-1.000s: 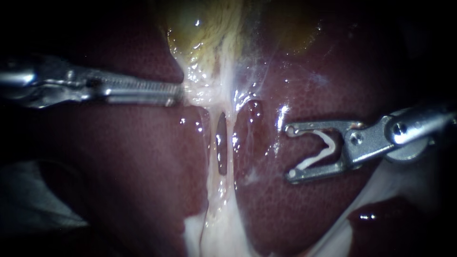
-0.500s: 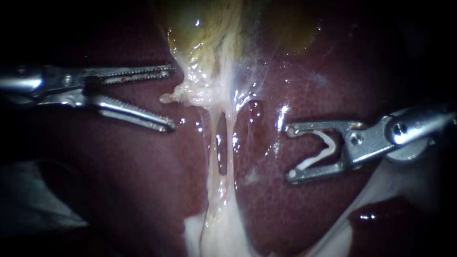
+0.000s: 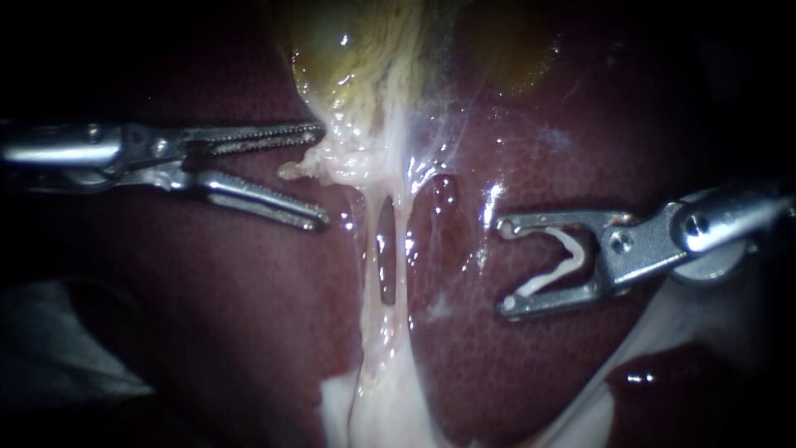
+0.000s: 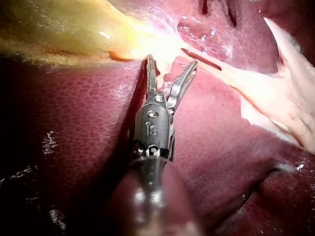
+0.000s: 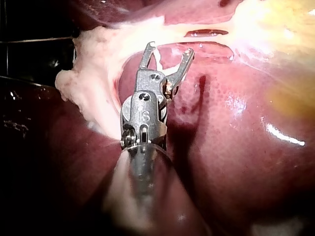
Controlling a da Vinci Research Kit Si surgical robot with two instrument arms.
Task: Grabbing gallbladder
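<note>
Jaws of the left instrument [image 3: 322, 176] are seen standing well apart, their toothed faces exposed, with nothing gripped between them. The upper jaw's tip is seen against the edge of the frayed pale tissue [image 3: 332, 166] just below the gallbladder [image 3: 356, 50], while the lower jaw is held over the liver [image 3: 232, 290]. A ragged tag of that pale tissue is shown between the two tips.

The right instrument [image 3: 504, 267] is pictured over the liver on the far side of the tubes, well apart from them. Its jaws are spread wide, and a bent white clip [image 3: 564, 261] is carried between them, touched by both.

The gallbladder, yellowish and glistening, is seen at the top of the endoscope view, narrowing into the pale tissue ahead of the left instrument. In the left wrist view it is shown just beyond the open jaws.

Counted in the scene: two instruments, one clip, one gallbladder, and two pale tubes [image 3: 404, 249] running side by side down from the pale tissue, a dark slit between them.
</note>
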